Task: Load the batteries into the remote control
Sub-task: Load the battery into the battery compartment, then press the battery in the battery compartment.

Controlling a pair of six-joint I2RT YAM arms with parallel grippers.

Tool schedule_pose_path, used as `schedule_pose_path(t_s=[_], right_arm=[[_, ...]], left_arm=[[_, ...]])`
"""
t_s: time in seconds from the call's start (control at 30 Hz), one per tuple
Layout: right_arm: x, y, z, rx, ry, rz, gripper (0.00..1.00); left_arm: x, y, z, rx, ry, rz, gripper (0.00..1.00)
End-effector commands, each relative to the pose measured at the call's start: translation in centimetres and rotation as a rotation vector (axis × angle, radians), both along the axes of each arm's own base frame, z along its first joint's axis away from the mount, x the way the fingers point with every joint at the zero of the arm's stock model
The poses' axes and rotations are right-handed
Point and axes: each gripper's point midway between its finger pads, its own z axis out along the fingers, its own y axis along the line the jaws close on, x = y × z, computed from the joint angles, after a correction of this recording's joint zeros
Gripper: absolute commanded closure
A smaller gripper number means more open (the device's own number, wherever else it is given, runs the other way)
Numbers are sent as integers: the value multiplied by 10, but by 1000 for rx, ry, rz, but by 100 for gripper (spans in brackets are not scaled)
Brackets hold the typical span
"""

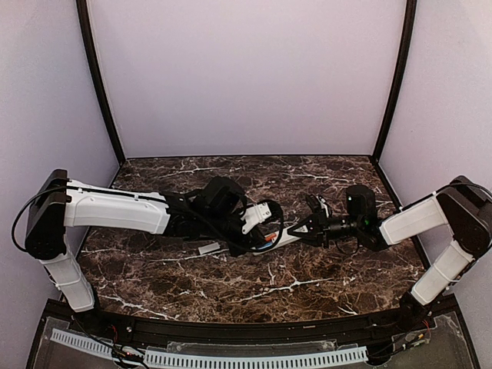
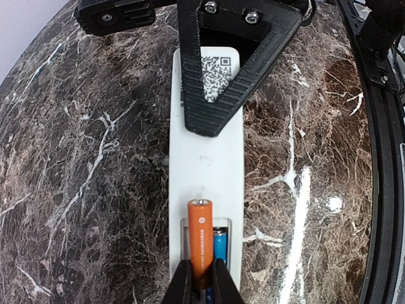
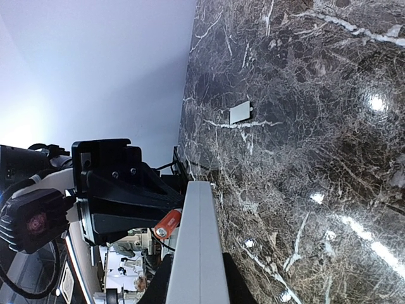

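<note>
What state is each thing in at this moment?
Remote: back up, compartment open, clamped by right claw.
Blue battery: lying in the compartment.
Orange battery: held by left claw, over the compartment, not yet seated.
Cover: off, lying apart.

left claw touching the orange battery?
Touching. The left wrist view shows the left claw with a finger pressed against each side of the orange battery, no gap visible, holding it over the battery bay of the remote control.
</note>
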Motion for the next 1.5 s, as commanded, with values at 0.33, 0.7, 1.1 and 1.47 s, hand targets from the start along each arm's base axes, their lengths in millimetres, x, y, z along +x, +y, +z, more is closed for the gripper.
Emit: schedule_pose_path(t_s=[0.33,0.7,1.1,1.47], right_arm=[[1,1,12,44,-46,17,100],[1,1,4,40,-31,25,100],[0,2,3,35,-64,43,100],[1,8,-3,-16,-59,91,100]], left_arm=[[-3,8,-15,80,14,3,74],[-9,5,27,-45,-8,-27,64],[-3,13,48,-136,119,-11,49],[-12,14,50,-125,87,-107,63]])
